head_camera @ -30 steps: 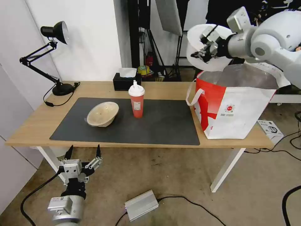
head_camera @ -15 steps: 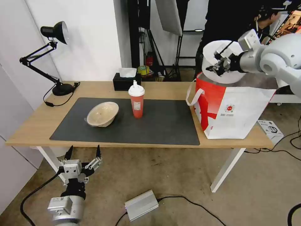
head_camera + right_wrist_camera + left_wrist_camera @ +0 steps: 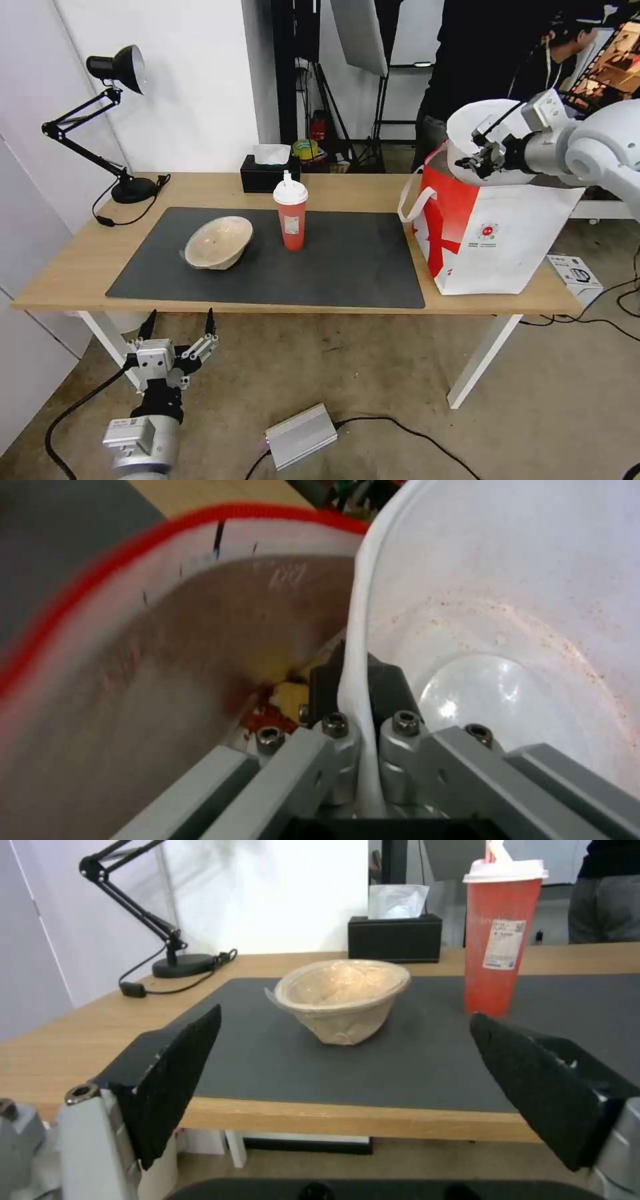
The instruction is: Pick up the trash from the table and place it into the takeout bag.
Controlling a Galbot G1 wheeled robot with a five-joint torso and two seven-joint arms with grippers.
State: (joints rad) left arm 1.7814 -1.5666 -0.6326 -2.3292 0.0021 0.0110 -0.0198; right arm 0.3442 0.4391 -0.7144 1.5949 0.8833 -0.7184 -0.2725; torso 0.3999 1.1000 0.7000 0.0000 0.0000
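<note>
My right gripper [image 3: 481, 160] is shut on the rim of the large white bowl [image 3: 467, 133], holding it tilted in the mouth of the white and red takeout bag [image 3: 497, 233] at the table's right end. In the right wrist view the gripper [image 3: 350, 667] pinches the bowl [image 3: 520, 630] wall, with the bag's silver lining [image 3: 200, 645] beside it. A shallow beige paper bowl [image 3: 219, 241] and a tall red cup [image 3: 291, 212] with a white lid stand on the dark mat [image 3: 333, 267]. My left gripper [image 3: 179, 325] is open in front of the table's front edge, facing the beige bowl [image 3: 343, 995] and the cup [image 3: 501, 935].
A black desk lamp [image 3: 110, 120] stands at the back left of the light-wood table [image 3: 80, 260], a black tissue box [image 3: 269, 172] at the back middle. On the floor lie a silver box [image 3: 301, 435], cables and a small white box [image 3: 575, 272]. A person stands behind the bag.
My right arm has lowered the white bowl from above the bag down and to the right into its mouth. The left arm has not moved.
</note>
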